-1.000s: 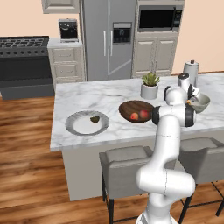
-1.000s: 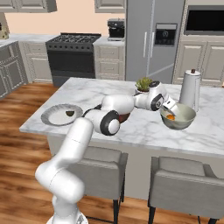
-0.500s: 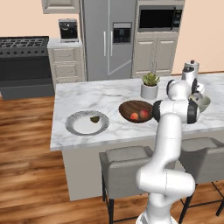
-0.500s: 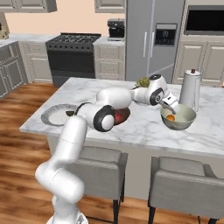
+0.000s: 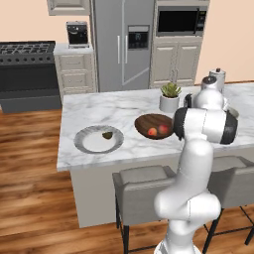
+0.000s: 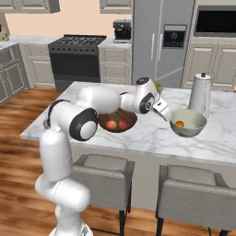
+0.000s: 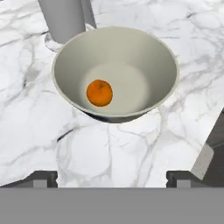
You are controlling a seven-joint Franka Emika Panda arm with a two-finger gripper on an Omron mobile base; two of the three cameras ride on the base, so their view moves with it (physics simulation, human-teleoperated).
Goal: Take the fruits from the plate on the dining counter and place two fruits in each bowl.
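The orange fruit (image 7: 99, 92) (image 6: 179, 123) lies alone inside the pale grey-green bowl (image 7: 144, 61) (image 6: 188, 122). My gripper (image 7: 112, 179) (image 6: 163, 111) hangs just short of that bowl, open, its fingertips (image 7: 43, 178) wide apart with only marble between them. Two reddish fruits (image 5: 152, 132) (image 5: 163, 129) rest in the dark brown bowl (image 5: 155, 126) (image 6: 117, 120). On the plate (image 5: 99, 140), at the left of the dining counter (image 5: 124, 109), sits the dark olive-green fruit (image 5: 107, 134). My own arm covers most of the pale bowl in the left base view.
A tall grey pitcher (image 7: 63, 17) (image 6: 201, 92) stands right behind the pale bowl. A small white plant pot (image 5: 169, 99) sits behind the brown bowl. Grey stools (image 5: 144, 188) (image 6: 101, 170) line the counter's near edge.
The hand has drawn back from over the pale bowl toward the brown bowl, and its jaws have spread a little wider. The orange fruit stays in the bowl.
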